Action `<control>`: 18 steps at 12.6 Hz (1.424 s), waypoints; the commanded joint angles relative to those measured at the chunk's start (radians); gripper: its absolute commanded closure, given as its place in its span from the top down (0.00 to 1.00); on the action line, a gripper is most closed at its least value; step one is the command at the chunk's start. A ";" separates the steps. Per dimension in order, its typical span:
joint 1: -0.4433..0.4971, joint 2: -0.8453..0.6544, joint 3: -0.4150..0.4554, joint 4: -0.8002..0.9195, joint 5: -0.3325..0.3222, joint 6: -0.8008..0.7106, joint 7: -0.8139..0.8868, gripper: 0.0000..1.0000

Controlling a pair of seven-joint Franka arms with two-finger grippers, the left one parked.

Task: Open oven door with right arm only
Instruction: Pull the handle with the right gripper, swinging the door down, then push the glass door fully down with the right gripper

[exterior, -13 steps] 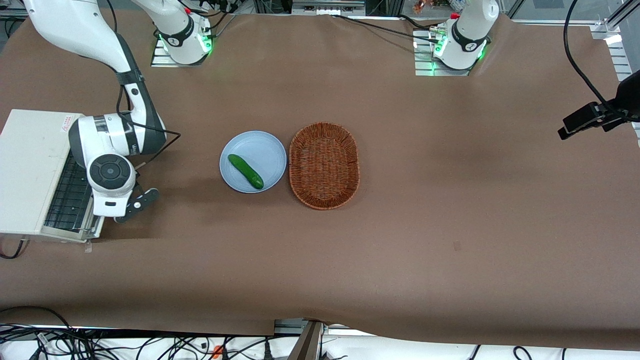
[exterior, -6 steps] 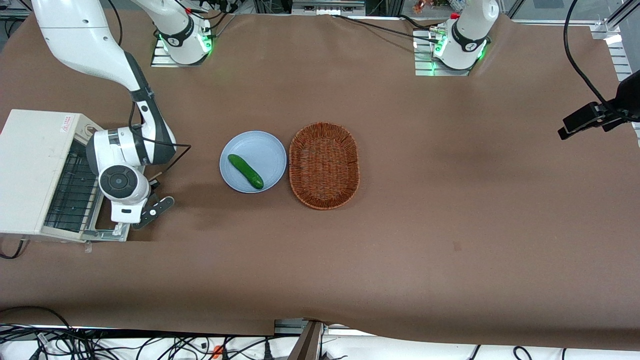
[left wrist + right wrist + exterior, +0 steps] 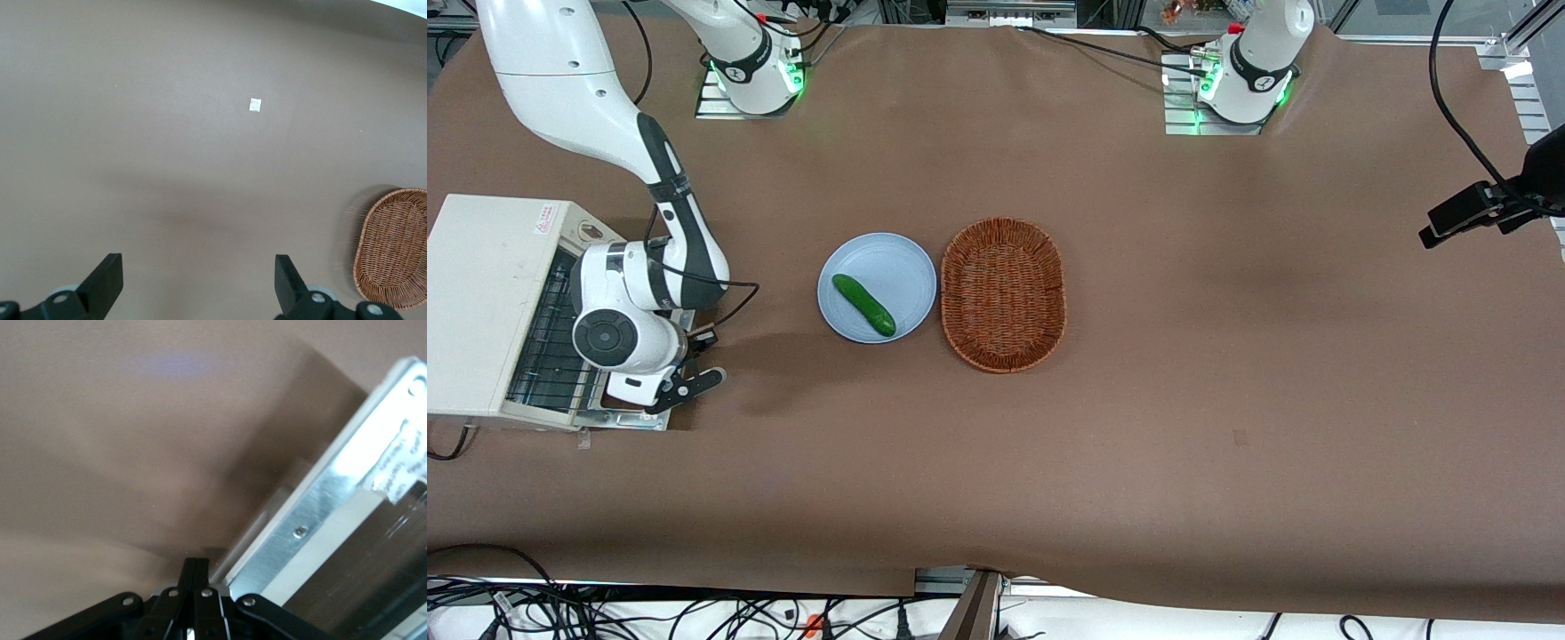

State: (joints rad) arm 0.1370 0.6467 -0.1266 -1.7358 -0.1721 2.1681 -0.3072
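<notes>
The cream-white toaster oven (image 3: 480, 302) stands at the working arm's end of the table. Its door (image 3: 639, 418) hangs open and lies nearly flat in front of the oven, leaving the wire rack (image 3: 551, 351) bare. In the right wrist view the door's silver frame (image 3: 333, 513) and dark glass (image 3: 380, 573) show, with a pale bar (image 3: 263, 517) along the frame's edge. The right arm (image 3: 618, 329) reaches down over the door. Its gripper (image 3: 660, 398) is at the door's outer edge, and its fingers (image 3: 196, 568) are pressed together with nothing between them.
A blue plate (image 3: 889, 262) with a green cucumber (image 3: 863, 304) sits mid-table, beside a brown wicker basket (image 3: 1003, 293), which also shows in the left wrist view (image 3: 393, 247). A black camera mount (image 3: 1485, 209) stands at the parked arm's end.
The door has swung down from partly open to nearly flat. The wrist has moved out from the oven's front, down toward the table, and tilted over the door's edge.
</notes>
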 commanded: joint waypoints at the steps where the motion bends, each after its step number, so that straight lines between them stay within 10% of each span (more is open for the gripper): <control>1: -0.016 -0.007 -0.025 -0.019 0.058 -0.054 0.100 0.00; 6: 0.003 -0.007 -0.024 0.044 0.235 -0.201 0.281 0.00; 10: 0.009 -0.013 -0.024 0.151 0.247 -0.344 0.287 0.00; 11: 0.006 -0.019 -0.025 0.174 0.247 -0.373 0.264 0.11; 13: -0.002 -0.036 -0.030 0.193 0.249 -0.396 0.217 0.99; 18: -0.010 -0.122 -0.051 0.290 0.240 -0.480 0.102 1.00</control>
State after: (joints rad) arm 0.1335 0.5548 -0.1752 -1.5037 0.0575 1.7702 -0.1760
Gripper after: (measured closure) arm 0.264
